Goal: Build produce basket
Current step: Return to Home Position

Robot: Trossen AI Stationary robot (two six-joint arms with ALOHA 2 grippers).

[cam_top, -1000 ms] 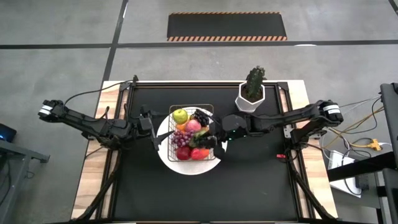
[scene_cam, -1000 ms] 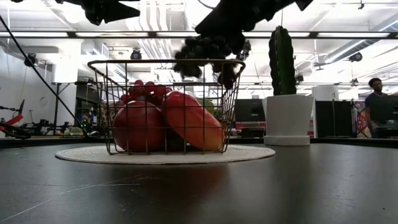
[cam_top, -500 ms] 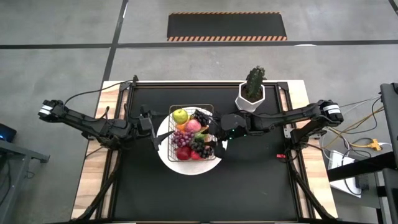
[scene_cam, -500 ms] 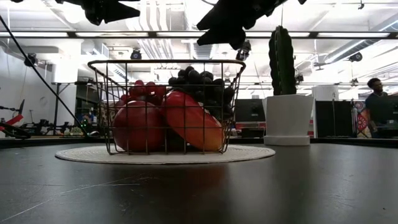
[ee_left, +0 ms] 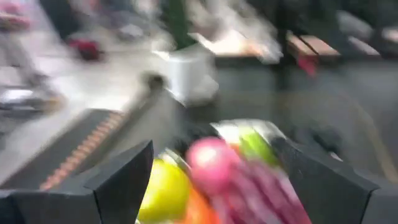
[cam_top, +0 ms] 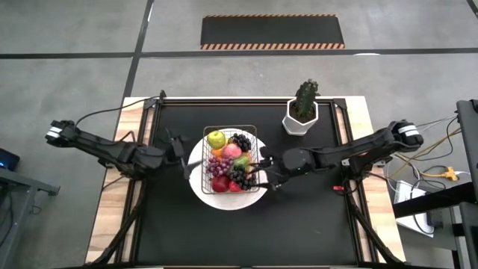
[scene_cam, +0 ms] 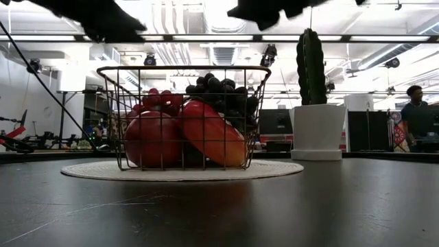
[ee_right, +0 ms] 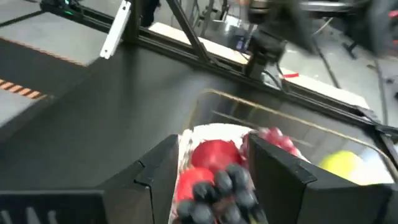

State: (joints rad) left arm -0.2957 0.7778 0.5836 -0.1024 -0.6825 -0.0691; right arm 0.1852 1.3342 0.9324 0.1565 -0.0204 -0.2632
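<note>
The wire basket point(cam_top: 230, 128) stands on a round white plate point(cam_top: 196, 178) at the table's middle. It holds produce: a green apple point(cam_top: 216, 138), red grapes point(cam_top: 218, 164), a red apple point(cam_top: 219, 184) and two dark grape bunches, one point(cam_top: 241, 140) at its far right and one point(cam_top: 240, 178) at its near right. My right gripper point(cam_top: 263, 173) hovers open just right of the basket, above its rim, and looks onto the dark grapes point(ee_right: 217, 186). My left gripper point(cam_top: 187, 158) hovers open at the basket's left side, with the fruit ahead of its fingers point(ee_left: 118, 180).
A spiky plant in a white pot point(cam_top: 301, 116) stands right of and behind the basket, and rises above the basket's rim in the low view point(scene_cam: 317, 130). The black mat spreads wide on the near side. A person point(scene_cam: 415, 116) stands far off in the room.
My right gripper has let go of the dark grape bunch, which has dropped from above the rim into the basket's near right part. The gripper has then opened, rolled and drawn back toward the table's right edge. My left gripper has tipped down a little.
</note>
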